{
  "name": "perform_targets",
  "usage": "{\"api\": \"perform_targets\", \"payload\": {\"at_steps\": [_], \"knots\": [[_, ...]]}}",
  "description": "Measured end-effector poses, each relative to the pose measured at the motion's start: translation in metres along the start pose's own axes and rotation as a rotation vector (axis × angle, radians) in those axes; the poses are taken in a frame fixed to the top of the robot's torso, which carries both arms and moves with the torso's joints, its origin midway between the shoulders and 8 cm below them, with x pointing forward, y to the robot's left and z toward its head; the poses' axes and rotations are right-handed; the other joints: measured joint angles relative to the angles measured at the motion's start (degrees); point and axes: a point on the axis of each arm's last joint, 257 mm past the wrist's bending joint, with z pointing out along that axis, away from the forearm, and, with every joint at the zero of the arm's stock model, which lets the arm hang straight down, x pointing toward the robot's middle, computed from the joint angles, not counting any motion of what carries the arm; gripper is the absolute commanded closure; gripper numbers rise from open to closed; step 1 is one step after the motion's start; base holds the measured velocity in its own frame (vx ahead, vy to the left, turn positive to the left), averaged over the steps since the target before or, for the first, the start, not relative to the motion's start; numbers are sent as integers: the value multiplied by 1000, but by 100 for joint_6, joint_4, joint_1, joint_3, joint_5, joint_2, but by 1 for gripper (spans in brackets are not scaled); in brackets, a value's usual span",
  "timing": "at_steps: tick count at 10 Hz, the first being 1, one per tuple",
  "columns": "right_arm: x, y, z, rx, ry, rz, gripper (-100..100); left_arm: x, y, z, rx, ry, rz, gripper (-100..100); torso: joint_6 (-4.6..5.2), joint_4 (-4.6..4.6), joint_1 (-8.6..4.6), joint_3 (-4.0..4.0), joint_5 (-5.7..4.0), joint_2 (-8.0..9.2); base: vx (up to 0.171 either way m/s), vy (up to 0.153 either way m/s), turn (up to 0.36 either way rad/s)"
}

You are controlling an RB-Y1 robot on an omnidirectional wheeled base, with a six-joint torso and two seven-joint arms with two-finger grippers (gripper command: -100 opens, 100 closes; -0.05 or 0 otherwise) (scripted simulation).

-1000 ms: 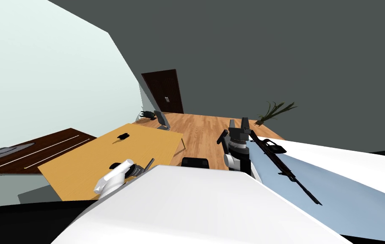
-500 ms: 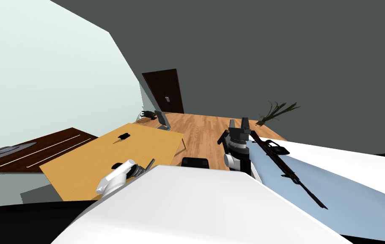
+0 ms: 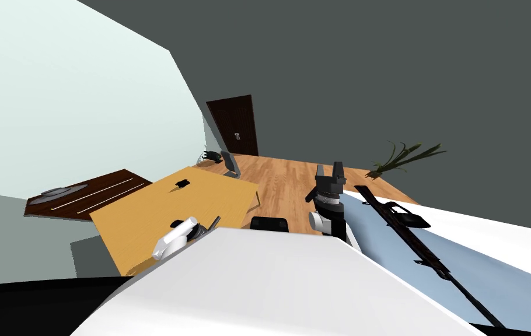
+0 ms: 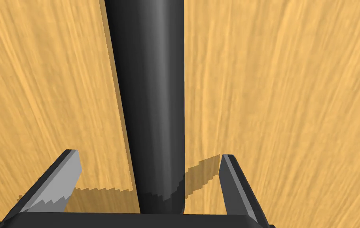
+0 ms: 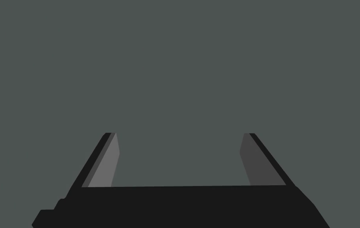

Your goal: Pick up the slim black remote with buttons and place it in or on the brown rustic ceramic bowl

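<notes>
A slim dark remote [image 4: 151, 99] lies on the orange wooden table [image 3: 142, 213], its smooth rounded back showing. My left gripper [image 4: 148, 154] is open and straddles the remote's near end, with a gap between each finger and its sides. In the head view the left gripper [image 3: 206, 227] is low over the table's near right corner. A small black object [image 3: 182, 183] sits at the table's far side. A shallow grey dish [image 3: 57, 191] rests on a dark brown sideboard [image 3: 107, 189] to the left. My right gripper [image 3: 329, 169] is raised and open with nothing in it.
A white and blue bed [image 3: 480, 251] carrying a long black rifle-like object [image 3: 416, 245] lies to the right. On the wooden floor beyond the table stand a grey panel [image 3: 230, 163] and a dark object [image 3: 212, 156] before a dark door [image 3: 232, 125]. A plant [image 3: 404, 156] stands far right.
My head view has swung left, so the table, sideboard, door and bed have all shifted right in the picture. My right arm keeps the same pose, but my left arm has moved to the right.
</notes>
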Motion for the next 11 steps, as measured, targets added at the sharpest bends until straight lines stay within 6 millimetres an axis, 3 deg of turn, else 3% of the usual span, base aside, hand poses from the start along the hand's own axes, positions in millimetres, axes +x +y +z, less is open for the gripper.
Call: {"api": "perform_targets", "payload": {"at_steps": [3, 4, 8, 9, 10, 11], "knots": [[0, 0, 0, 0, 0, 0, 0, 23, 17, 4, 2, 8, 33, -100, 1, 0, -3, -1, -1, -2, 25, 55, 80], [0, 0, 0, 0, 0, 0, 0, 23, 18, 4, 2, 8, 34, 100, 2, 1, -14, 2, -3, 3, 0, 0, 0], [0, 0, 0, 0, 0, 0, 0, 23, 21, 5, -7, 8, 32, 100, 8, 0, 21, -2, 8, -3, 0, -2, 1], [0, 0, 0, 0, 0, 0, 0, 23, 21, 5, -7, 8, 33, 0, 8, 0, 21, -2, 8, -3, 0, 0, 0], [0, 0, 0, 0, 0, 0, 0, 23, 21, 5, -7, 8, 33, 100, 8, 0, 21, -2, 7, -3, -20, -50, -160], [0, 0, 0, 0, 0, 0, 0, 16, 16, 4, -4, 5, 23, 100, 13, 2, 6, 1, 4, 2, -35, -72, -192]]}}
